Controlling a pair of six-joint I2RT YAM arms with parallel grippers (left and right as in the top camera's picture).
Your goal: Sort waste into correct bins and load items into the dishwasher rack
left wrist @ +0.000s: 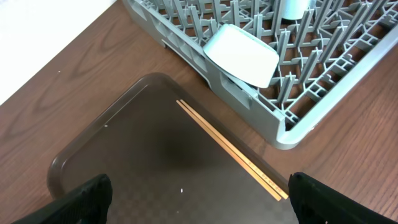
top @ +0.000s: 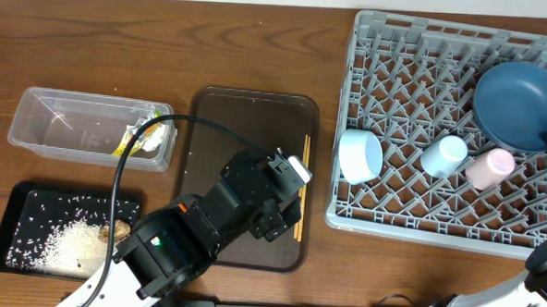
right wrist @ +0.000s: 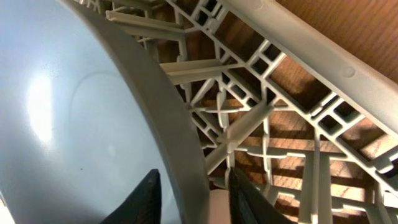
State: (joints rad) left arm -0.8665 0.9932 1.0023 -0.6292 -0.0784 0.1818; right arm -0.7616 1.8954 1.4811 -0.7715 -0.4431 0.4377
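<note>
Overhead: dishwasher rack (top: 398,48), grey pegged crate, far right of the table. It holds a round blue plate (top: 516,104) propped at an angle in its far right corner, a light blue bowl (top: 359,155) tipped on its side at the left wall, and a small blue cup (top: 444,154) with a small pink cup (top: 490,168) just beside it among the pegs, probably laid so that water drains off. The dark brown serving tray (top: 247,115) sits in the centre with the pair of wooden chopsticks (top: 302,187) along its right edge, not yet racked. The left arm (top: 244,203) is stretched over this tray. The clear plastic tub (top: 35,115), far left, contains the yellow-green snack wrapper (top: 129,143). The black tray (top: 7,216), near left, carries the white rice grains (top: 62,241) and a brown food lump (top: 116,230), so dry and food waste lie apart. Left wrist: the left gripper (left wrist: 199,186) hangs above the serving tray with its jaws wide apart and nothing between them. The chopsticks lie diagonally ahead and the rack's corner and bowl beyond, a stance that suits reaching for the chopsticks. Right wrist: the right gripper (right wrist: 193,186) has one finger on each side of the plate's rim, down against the rack's lattice. Whether the jaws pinch the rim or stand just clear of it cannot be told. Markings: no brand, label or legible writing in any view; the wrapper's print is too small to read.
</note>
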